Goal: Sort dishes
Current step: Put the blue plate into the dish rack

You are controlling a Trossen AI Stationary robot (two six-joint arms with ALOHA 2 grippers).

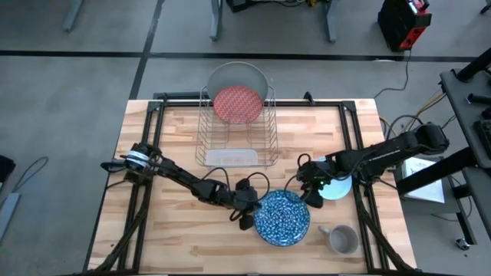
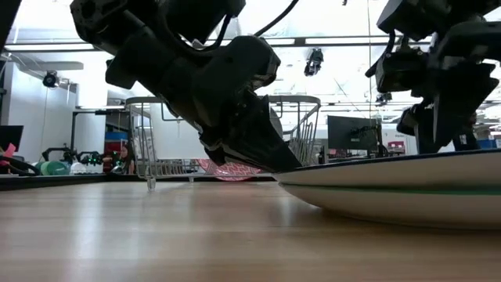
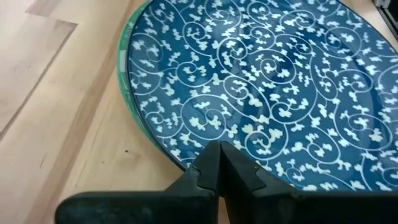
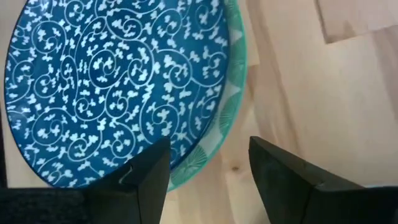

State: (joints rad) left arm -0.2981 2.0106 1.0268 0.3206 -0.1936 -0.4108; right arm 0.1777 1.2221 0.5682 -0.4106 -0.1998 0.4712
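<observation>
Fingers of the left gripper (image 3: 219,163) are pressing together at the rim of the blue plate (image 1: 281,218) lying near the table's (image 1: 169,146) front edge, while the right gripper (image 4: 208,163) is hovering spread apart above it.

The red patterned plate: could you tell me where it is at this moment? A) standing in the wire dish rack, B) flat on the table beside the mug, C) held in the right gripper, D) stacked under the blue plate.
A: in the high view the red patterned plate stands upright in the far end of the wire dish rack, in front of the large grey plate, far from both grippers.
</observation>
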